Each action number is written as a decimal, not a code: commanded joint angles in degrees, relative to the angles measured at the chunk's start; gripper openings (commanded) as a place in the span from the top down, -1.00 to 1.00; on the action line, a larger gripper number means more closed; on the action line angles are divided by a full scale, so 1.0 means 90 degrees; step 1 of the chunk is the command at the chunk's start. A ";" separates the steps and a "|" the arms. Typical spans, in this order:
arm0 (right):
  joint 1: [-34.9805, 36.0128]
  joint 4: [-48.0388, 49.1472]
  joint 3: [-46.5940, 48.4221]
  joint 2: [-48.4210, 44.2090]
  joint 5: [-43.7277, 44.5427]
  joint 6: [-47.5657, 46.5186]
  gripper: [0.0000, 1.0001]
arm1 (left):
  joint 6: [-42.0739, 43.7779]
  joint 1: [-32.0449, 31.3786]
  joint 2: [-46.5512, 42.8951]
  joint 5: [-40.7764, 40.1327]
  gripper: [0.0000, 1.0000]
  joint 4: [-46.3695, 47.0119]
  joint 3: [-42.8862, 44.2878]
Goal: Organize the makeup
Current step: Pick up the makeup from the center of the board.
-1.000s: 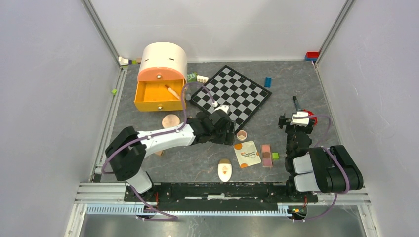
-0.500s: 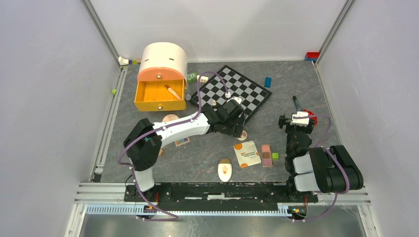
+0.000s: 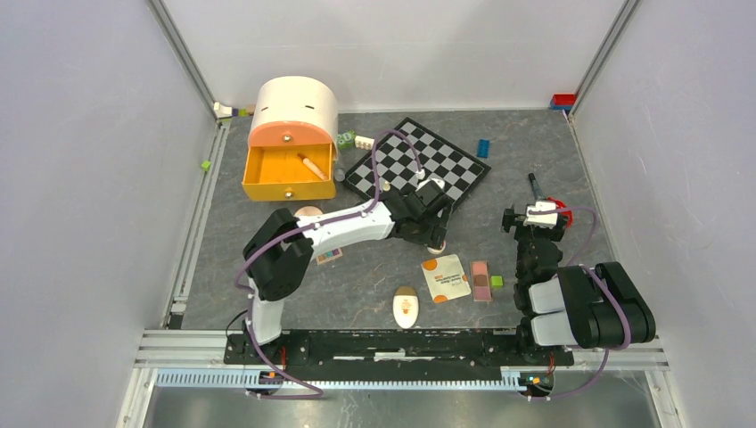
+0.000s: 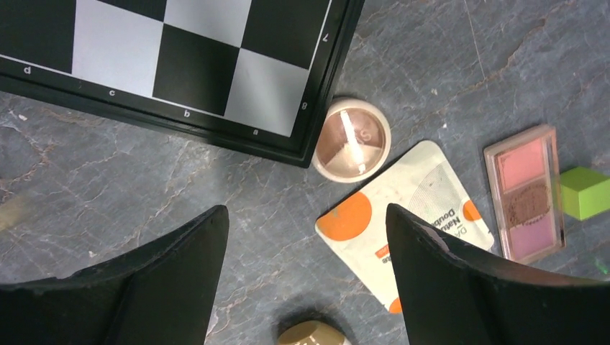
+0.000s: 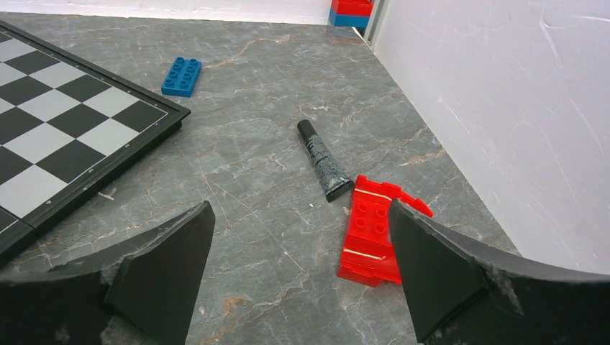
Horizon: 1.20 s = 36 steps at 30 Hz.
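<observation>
My left gripper (image 4: pixel 306 215) hangs wide open, empty. Just beyond, the white-orange sachet (image 4: pixel 403 215) lies flat, limp I'd guess. Past it, the small round compact (image 4: pixel 352 140), against the chessboard (image 4: pixel 180 57) corner, looks light, rigid and slick: I'd pinch across its rim.

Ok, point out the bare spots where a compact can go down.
Free: between the chessboard and the black tube, nearer than the blue brick; also the near-left corner, left of the left arm. Crowded: around the sachet, blush palette, green cube and cream oval.
</observation>
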 commanded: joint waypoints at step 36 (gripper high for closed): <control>-0.0009 0.0194 -0.0747 -0.0038 -0.0028 -0.0097 -0.95 | -0.2125 -0.0669 0.1642 -0.1659 -0.13 -0.0064 0.1189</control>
